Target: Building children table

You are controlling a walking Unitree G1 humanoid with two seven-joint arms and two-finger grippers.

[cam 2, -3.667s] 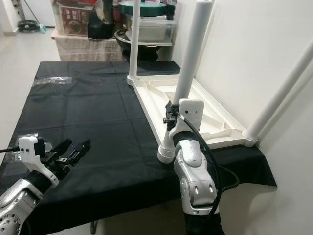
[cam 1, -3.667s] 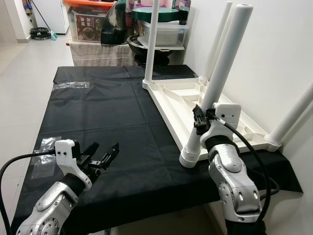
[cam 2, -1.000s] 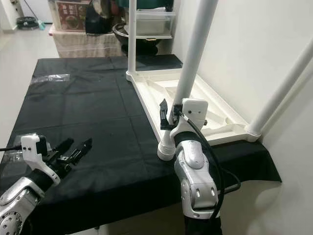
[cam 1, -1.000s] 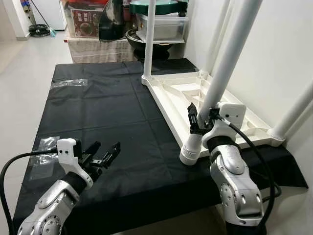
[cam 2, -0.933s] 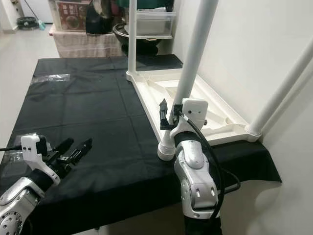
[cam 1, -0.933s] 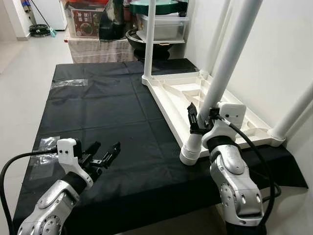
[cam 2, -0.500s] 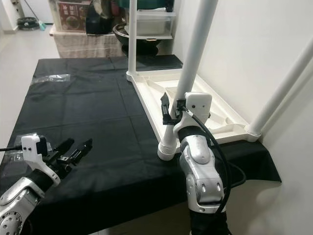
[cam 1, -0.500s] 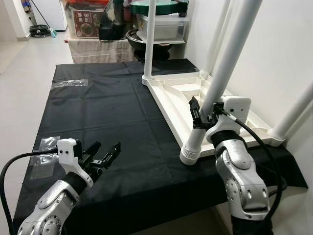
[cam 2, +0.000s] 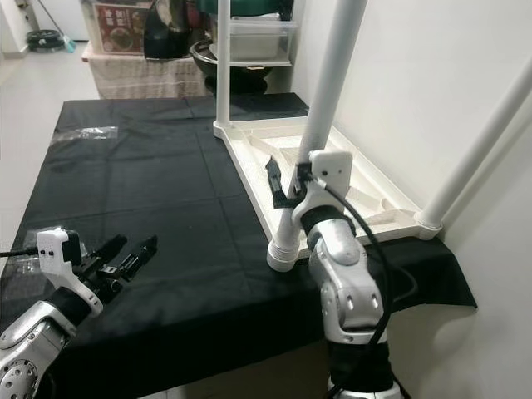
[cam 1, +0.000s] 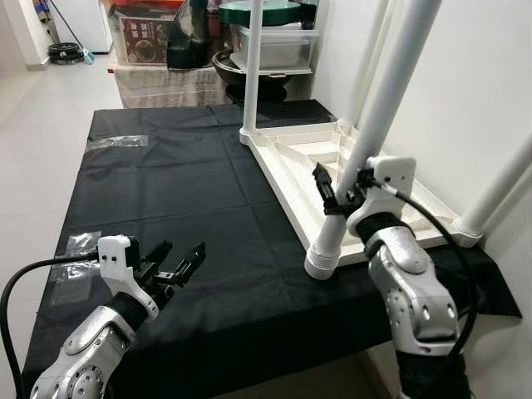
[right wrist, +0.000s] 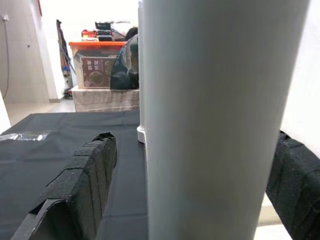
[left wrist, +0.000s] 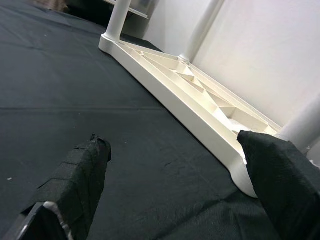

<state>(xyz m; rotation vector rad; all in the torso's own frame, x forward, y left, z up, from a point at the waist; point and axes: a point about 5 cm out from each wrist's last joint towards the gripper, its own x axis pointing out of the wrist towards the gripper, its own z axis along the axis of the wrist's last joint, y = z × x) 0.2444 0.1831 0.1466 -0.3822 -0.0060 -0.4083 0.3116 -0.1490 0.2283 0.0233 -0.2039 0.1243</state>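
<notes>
Upside down on the right half of the black-cloth-covered surface (cam 1: 166,191) lies the white plastic children's table top (cam 1: 332,170), ribbed underside up, beside the white wall (cam 1: 474,91). White round legs stand up from its corners. The nearest white cylindrical leg (cam 1: 366,158) rises from the near corner socket at the surface's front edge. The right hand (cam 1: 337,187) sits at this leg partway up, its black fingers (right wrist: 85,175) spread to either side of the tube with a gap showing, so it is open around the leg rather than clamped. The left hand (cam 1: 170,264) hovers low over the cloth near the front left, well apart from the table top, fingers open and holding nothing. Beyond the surface's far end stand stacked storage boxes (cam 1: 154,37).
</notes>
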